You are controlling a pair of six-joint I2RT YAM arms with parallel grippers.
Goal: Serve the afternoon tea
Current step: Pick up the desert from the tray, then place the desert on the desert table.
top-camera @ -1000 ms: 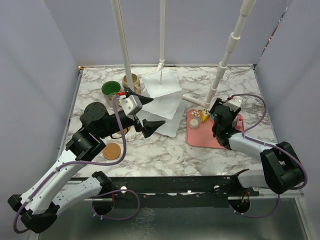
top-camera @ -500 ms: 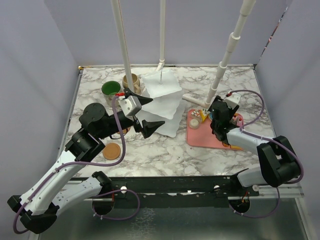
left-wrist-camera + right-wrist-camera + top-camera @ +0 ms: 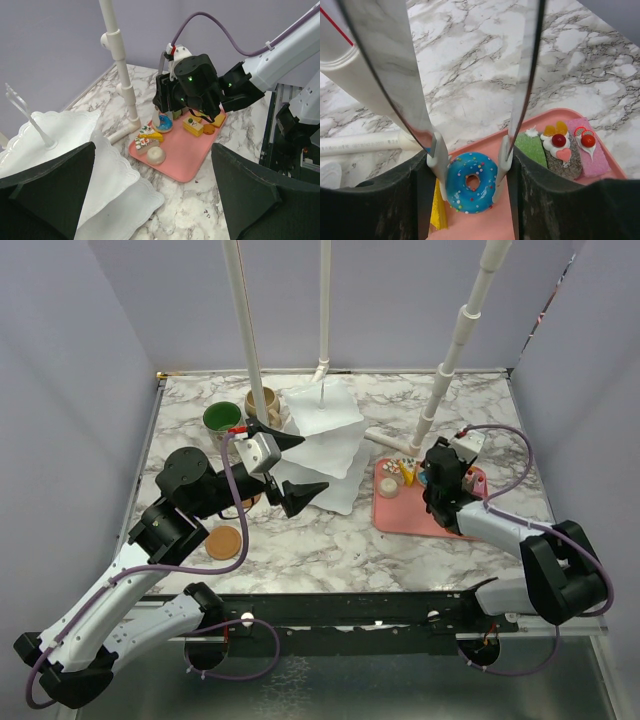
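**Left side.** The green mug (image 3: 222,418) and beige mug (image 3: 262,400) stand close together at the far left of the table (image 3: 300,540). One coaster (image 3: 225,541) lies near the front, apart from the mugs.

**Left gripper** (image 3: 312,464). Jaws spread wide with nothing between them. It is held above the table against the left edge of the stand (image 3: 330,435).

**Centre.** The stand is upright and its white plates are bare.

**Right side.** The pink tray (image 3: 402,520) lies flat just right of the stand and carries the pastries. They include a cream round (image 3: 156,156), a yellow cake (image 3: 193,126), and green (image 3: 531,147) and pink (image 3: 592,150) slices lying side by side.

**Right gripper** (image 3: 471,162). It is lowered over the far end of the tray and grasps a pair of tongs that hold a blue sprinkled doughnut (image 3: 470,187), one tip touching each side of its rim. The doughnut is on the tray at its far edge, beside a yellow piece (image 3: 438,212). Whether it has left the tray surface cannot be told.
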